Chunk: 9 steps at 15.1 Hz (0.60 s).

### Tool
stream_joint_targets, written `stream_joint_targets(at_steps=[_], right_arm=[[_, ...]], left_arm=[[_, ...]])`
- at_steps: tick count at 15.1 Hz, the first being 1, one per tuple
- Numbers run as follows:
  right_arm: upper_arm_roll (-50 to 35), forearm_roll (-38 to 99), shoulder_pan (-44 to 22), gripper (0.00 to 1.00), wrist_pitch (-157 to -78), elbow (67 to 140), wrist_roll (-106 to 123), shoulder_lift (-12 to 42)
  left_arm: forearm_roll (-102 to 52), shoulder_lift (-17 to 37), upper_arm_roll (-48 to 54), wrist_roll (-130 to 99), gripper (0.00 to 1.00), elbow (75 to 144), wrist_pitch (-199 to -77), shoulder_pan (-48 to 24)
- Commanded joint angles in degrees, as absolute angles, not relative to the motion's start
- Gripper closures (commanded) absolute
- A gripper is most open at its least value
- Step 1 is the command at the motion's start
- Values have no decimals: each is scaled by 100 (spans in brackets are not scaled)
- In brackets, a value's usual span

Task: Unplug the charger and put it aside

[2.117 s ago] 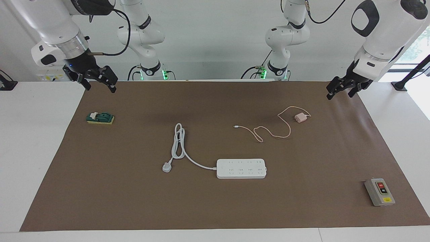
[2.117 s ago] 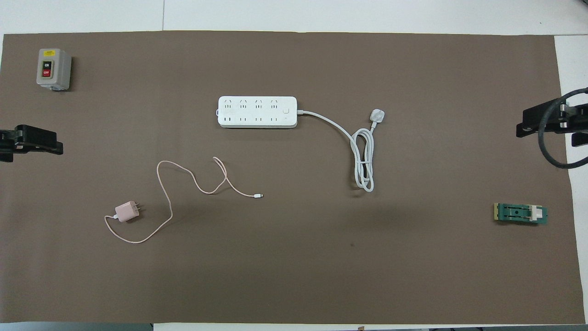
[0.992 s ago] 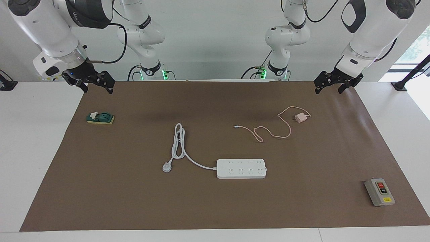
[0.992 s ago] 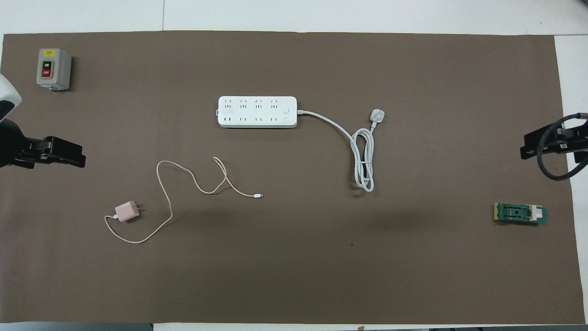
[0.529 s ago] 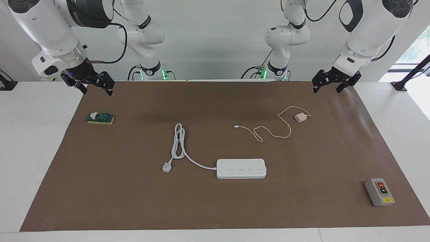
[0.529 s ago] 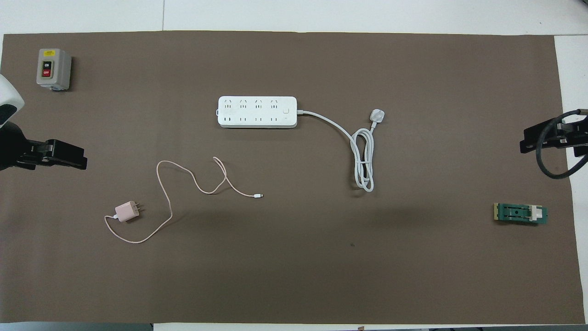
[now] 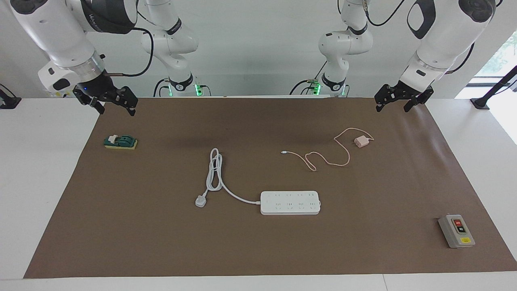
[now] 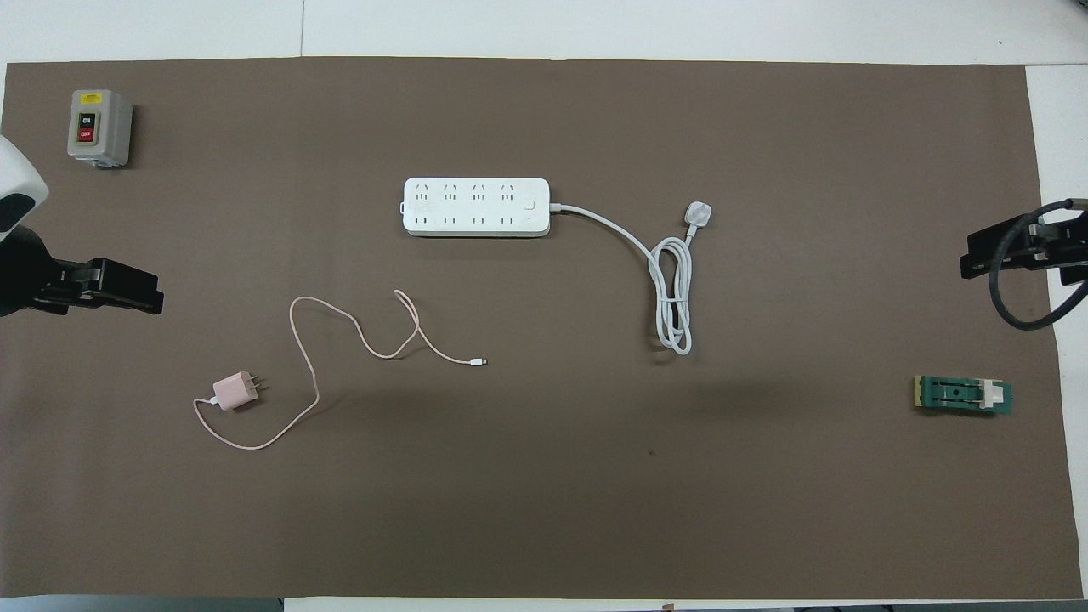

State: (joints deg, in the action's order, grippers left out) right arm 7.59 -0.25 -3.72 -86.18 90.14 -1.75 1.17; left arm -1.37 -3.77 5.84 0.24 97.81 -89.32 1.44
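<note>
A white power strip, a grey switch box and a green block lie on brown paper.

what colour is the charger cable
Pale pink, like the charger itself; clearest in the overhead view.

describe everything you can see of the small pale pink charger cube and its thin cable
The small pale pink charger cube lies on its side on the brown mat, unplugged, its metal prongs bare and level with the mat. Its thin pink cable loops loosely across the mat to a tiny connector. It sits nearer to the robots than the white power strip, touching only the mat.
</note>
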Motion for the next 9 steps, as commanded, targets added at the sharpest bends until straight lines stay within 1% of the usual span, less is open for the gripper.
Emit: stream_joint_targets(at_steps=[1,9], right_arm=[[747,-44,-369,0,-8543,9070,-70,-17],[756,-44,-334,0,-8543,9070,-70,-97]], left_arm=[[-53,-448,536,79,0,9879,-9053,62],[114,-448,536,97,0,9896,-9088,-61]])
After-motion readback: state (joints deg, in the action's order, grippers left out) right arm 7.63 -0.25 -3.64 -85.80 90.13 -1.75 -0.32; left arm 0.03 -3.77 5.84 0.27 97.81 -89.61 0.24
